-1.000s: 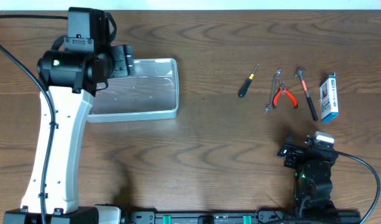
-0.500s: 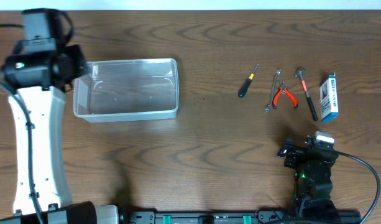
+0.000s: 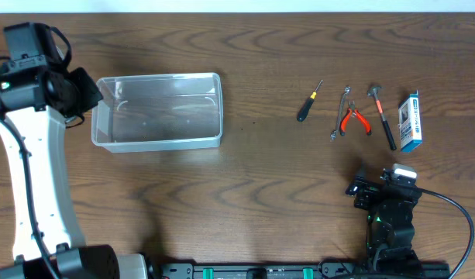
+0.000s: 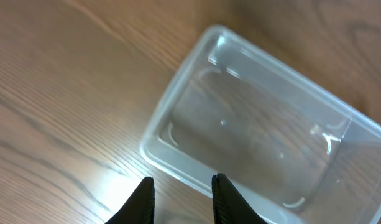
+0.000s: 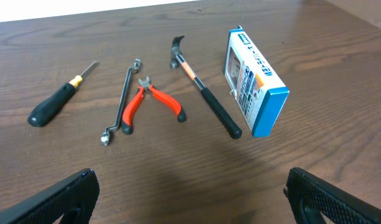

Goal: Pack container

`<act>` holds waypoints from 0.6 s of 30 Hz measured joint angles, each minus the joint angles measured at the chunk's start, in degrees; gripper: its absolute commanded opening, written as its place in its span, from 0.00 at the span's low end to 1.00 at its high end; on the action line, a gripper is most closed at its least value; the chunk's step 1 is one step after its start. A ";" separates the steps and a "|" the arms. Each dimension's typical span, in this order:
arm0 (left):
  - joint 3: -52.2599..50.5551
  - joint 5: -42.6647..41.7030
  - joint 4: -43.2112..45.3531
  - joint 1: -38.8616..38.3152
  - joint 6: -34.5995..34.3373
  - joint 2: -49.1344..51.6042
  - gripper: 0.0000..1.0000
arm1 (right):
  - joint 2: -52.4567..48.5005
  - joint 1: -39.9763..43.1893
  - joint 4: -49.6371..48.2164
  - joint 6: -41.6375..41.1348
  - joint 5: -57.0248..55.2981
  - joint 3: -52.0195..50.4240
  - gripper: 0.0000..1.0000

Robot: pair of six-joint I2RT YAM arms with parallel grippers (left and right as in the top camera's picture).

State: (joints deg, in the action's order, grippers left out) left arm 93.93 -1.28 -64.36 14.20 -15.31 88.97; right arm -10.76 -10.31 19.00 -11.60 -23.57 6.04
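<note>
The clear container (image 3: 158, 144) lies at the table's left with nothing in it. In the left wrist view its near corner and rim (image 4: 178, 169) run just ahead of the fingertips. My left gripper (image 3: 96, 93) hovers at the container's left end. Its jaws (image 4: 182, 186) are drawn in narrow, with only wood showing between them. My right gripper (image 3: 380, 180) rests low at the front right, and in its own wrist view it (image 5: 193, 193) stands wide open and holds nothing. A black-handled screwdriver (image 3: 307, 105), a wrench (image 3: 339, 115), red pliers (image 3: 355, 120) and a hammer (image 3: 383, 116) lie to the right.
A small blue-and-white box (image 3: 410, 120) stands right of the hammer (image 5: 206, 96). In the right wrist view the screwdriver (image 5: 53, 102), wrench (image 5: 120, 99), pliers (image 5: 150, 102) and box (image 5: 255, 84) lie in a row ahead of the fingers. Brown wood separates the container from the tools.
My left arm has swung left, from over the container to beside its left end, and its jaws have drawn in. The right arm has not moved.
</note>
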 measured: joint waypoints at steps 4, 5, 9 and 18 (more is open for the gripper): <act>-2.32 -3.98 -0.02 0.00 -2.60 4.11 0.23 | 0.00 0.00 0.02 0.00 0.00 0.00 0.99; -2.73 -4.87 -0.11 0.00 -2.93 4.96 0.25 | 0.00 0.00 0.00 0.00 0.00 0.00 0.99; -3.67 -8.70 -1.31 0.00 -4.20 9.49 0.30 | 0.00 0.00 0.00 0.00 0.00 0.00 0.99; -3.69 -14.03 -2.69 0.00 -6.84 13.75 0.38 | 0.00 0.00 0.02 0.00 0.00 0.00 0.99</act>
State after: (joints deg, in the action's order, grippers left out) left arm 90.24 -15.31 -67.05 14.20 -22.15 102.72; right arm -10.76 -10.31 19.03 -11.60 -23.57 6.04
